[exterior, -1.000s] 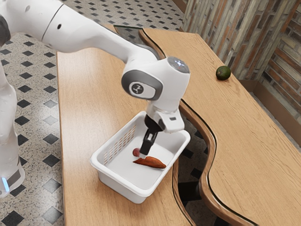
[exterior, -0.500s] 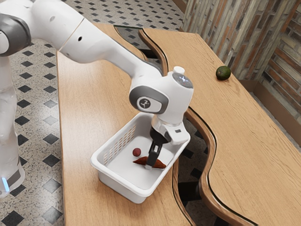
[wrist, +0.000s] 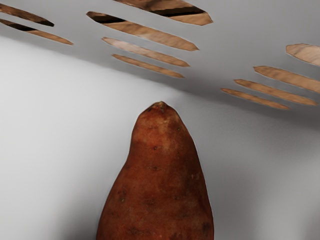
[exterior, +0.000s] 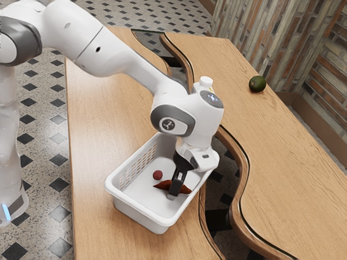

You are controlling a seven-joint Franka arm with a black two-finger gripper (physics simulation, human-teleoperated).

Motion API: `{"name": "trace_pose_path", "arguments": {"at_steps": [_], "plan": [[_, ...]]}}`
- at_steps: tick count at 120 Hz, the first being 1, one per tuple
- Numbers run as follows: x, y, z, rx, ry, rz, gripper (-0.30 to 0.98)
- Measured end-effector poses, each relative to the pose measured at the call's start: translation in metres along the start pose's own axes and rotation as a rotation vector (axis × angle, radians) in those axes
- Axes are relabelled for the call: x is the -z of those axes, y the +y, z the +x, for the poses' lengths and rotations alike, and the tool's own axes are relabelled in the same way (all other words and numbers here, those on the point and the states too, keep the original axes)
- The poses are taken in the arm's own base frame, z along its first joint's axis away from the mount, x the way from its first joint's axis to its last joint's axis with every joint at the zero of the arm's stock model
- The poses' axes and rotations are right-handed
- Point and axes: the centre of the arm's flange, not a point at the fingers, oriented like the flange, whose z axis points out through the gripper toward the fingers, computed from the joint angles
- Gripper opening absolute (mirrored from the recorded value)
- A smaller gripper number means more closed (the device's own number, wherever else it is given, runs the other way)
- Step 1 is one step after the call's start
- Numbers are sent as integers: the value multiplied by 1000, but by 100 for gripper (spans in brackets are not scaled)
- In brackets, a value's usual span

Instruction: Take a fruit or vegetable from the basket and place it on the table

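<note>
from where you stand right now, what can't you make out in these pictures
Sweet potato, exterior view: its middle, behind the gripper
Sweet potato, wrist view: one end, cut off by the lower edge
White-capped thing, exterior view: its lower part, behind the arm
Small red ball, exterior view: which fruit, too small

Bright, soft light — grey shade inside the basket (exterior: 135, 212).
Pale sheen lies on the wooden tabletop (exterior: 97, 108) at the exterior view's left — in the wrist view, the basket floor (wrist: 45, 110) shines white one side of the sweet potato (wrist: 160, 185), greyer the other.
</note>
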Motion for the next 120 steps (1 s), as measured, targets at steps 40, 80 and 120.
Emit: {"name": "trace_pose_path", "arguments": {"at_steps": [40,80,120], "plan": [[0,-26,-3,52,1,-2,63],[7,-20,-4,72,-8,0,29],[111,19,-5,52,68,90,14]]}}
